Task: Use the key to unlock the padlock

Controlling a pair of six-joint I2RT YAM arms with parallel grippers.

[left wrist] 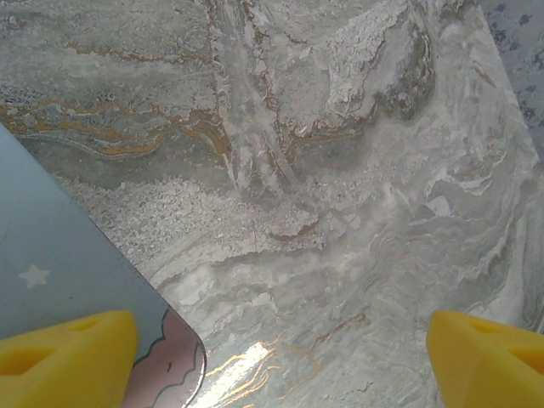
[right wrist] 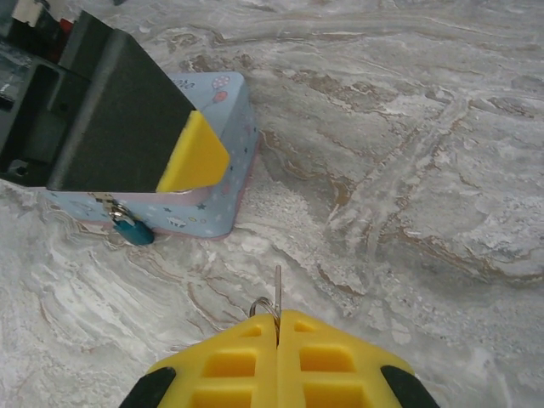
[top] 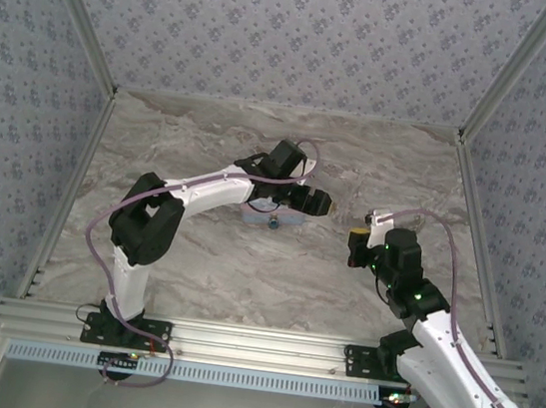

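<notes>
On the marble table (right wrist: 442,170) my right gripper (right wrist: 278,327) clamped the key (right wrist: 277,293), the padlock (right wrist: 133,229) ahead-left of its jaws, keyhole alignment likely next, while my left gripper (left wrist: 280,348) gaped above the tin (left wrist: 59,255).

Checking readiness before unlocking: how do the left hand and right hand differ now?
The left hand is open, the right hand shut on the key. The left hand is at the tin; the right hand stands apart from it. Both have yellow fingertips.

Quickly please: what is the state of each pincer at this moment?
The left pincer: open, fingers wide apart.
The right pincer: closed, holding the key.
</notes>
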